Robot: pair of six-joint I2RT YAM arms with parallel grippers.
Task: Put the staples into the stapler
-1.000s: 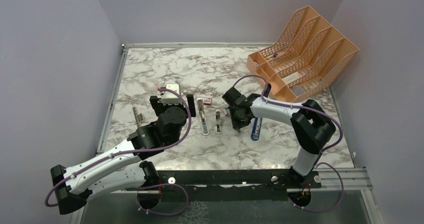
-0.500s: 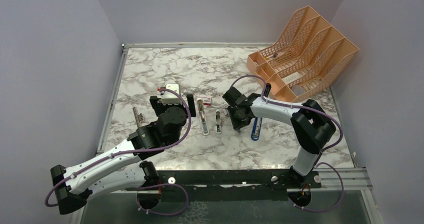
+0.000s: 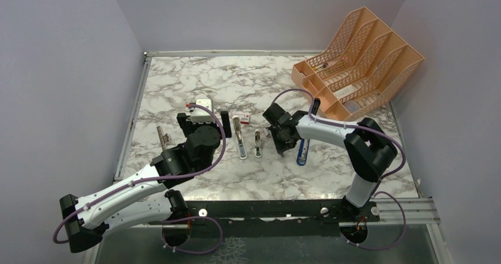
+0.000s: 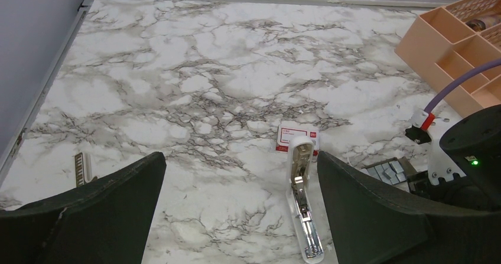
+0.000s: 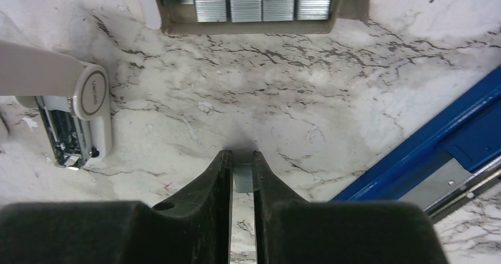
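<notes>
Right gripper [image 5: 241, 157] is pinched together on the staples [image 5: 243, 179], but only a little grey sliver peeks out between the fingertips, and I can't tell if it's touching the marble table [image 5: 331, 98]. The stapler [image 5: 83, 107] lies open at about 9 o'clock from there, with its long end cut off by the frame edge. Left gripper [image 4: 241, 163] hangs with its fingers wide apart holding nothing, and one finger [image 4: 378, 211] blocks part of the staple tray [image 4: 387, 170].

I see a lab test cell: plain walls [image 3: 65, 69] box in a marble-patterned bench [image 3: 236, 78]. My left arm [image 3: 130, 187] and right arm [image 3: 331, 131] are bolted at its near edge.
</notes>
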